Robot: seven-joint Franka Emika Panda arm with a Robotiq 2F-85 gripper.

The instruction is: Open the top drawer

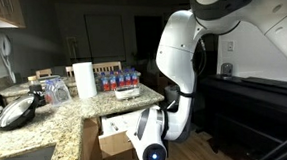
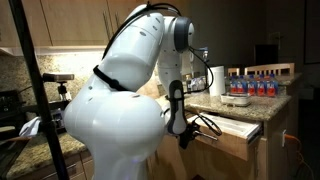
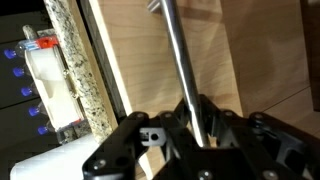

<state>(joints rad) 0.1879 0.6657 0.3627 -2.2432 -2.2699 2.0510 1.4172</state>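
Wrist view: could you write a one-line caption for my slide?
Tool shut on the handle of the drawer, with the granite counter edge alongside.

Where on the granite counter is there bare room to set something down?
Bare granite runs along the counter's front edge, between the dark pan and the corner above the pulled-out top drawer. The back is crowded: glass container, paper towel roll, bottle pack, white tray. Beside the drawer, the robot arm fills the passage.

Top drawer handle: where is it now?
In the wrist view, the handle runs across the top drawer front, clamped at its lower end by the end effector, beside the granite counter edge.
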